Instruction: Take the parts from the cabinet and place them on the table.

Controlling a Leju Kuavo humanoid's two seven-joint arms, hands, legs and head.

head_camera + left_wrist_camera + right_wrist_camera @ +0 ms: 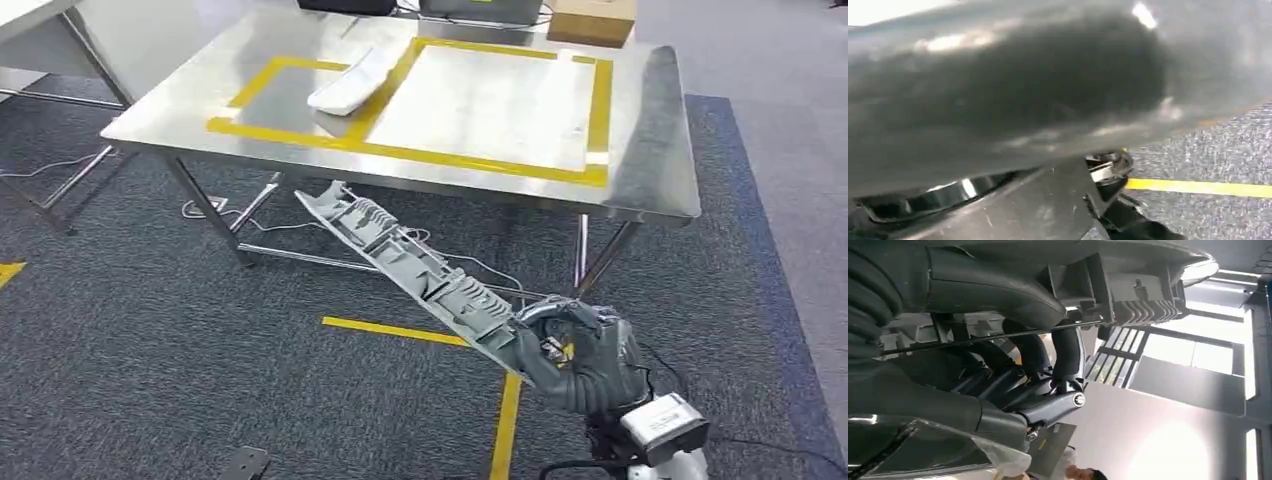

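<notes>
My right hand [580, 355] grips one end of a long grey ribbed plastic part [410, 265] low over the carpet, in front of the steel table [640, 130]. The part slants up and to the left, and its far tip reaches under the table's front edge. In the right wrist view dark fingers [998, 295] wrap the grey part [1128, 295] from close up. A white curved part [350, 85] lies on the table inside the left yellow-taped box. In the left wrist view my left hand [998, 90] is a blurred grey mass whose fingers I cannot make out.
A larger yellow-taped box [500, 100] takes up the table's middle and right. A cardboard box [592, 20] stands at the table's far edge. Yellow tape lines [400, 330] cross the carpet and cables trail under the table. A second table [30, 20] stands at far left. A person [1083, 472] is nearby.
</notes>
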